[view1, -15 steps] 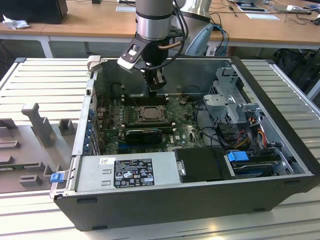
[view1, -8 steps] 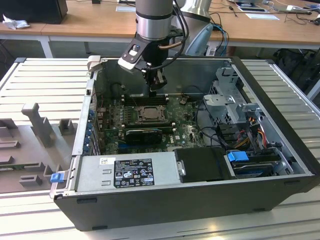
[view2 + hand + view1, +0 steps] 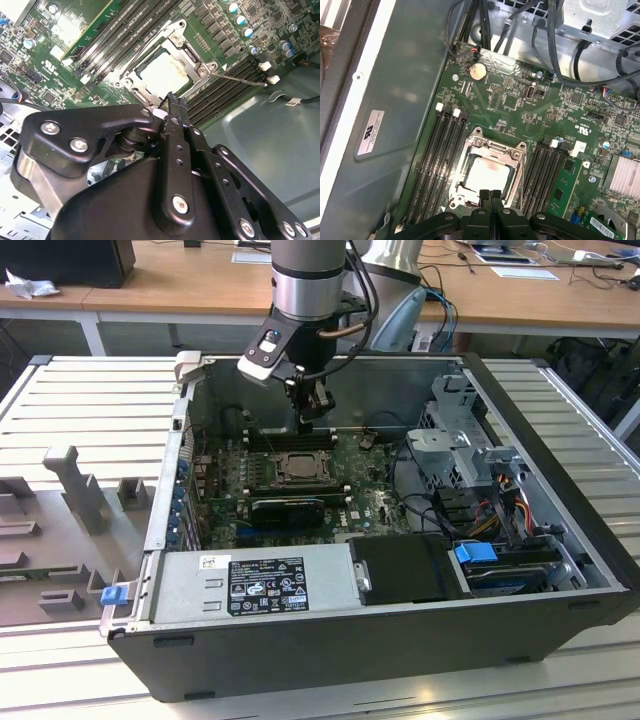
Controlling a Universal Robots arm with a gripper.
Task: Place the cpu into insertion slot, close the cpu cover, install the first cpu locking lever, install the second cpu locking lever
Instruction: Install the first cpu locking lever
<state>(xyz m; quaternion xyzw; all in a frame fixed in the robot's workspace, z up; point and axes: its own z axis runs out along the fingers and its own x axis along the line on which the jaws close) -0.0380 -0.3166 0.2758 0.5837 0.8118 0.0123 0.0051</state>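
The insertion slot (image 3: 298, 468) sits mid-motherboard inside the open computer case. In both wrist views the pale square cpu (image 3: 487, 175) (image 3: 165, 72) lies in the slot. The silver-grey cpu cover (image 3: 479, 145) (image 3: 192, 55) lies flat around it. A thin metal locking lever (image 3: 240, 80) sticks out sideways from one corner of the slot over the memory slots. My gripper (image 3: 312, 420) (image 3: 490, 194) (image 3: 172, 100) hangs a little above the slot's edge, shut with its black fingers pressed together and nothing between them.
Long black memory slots (image 3: 437, 160) run on both sides of the socket. A black card (image 3: 288, 508) lies in front of it in the exterior view. Cables and a drive cage (image 3: 460, 440) fill the exterior view's right; the power supply (image 3: 260, 580) lines the near wall.
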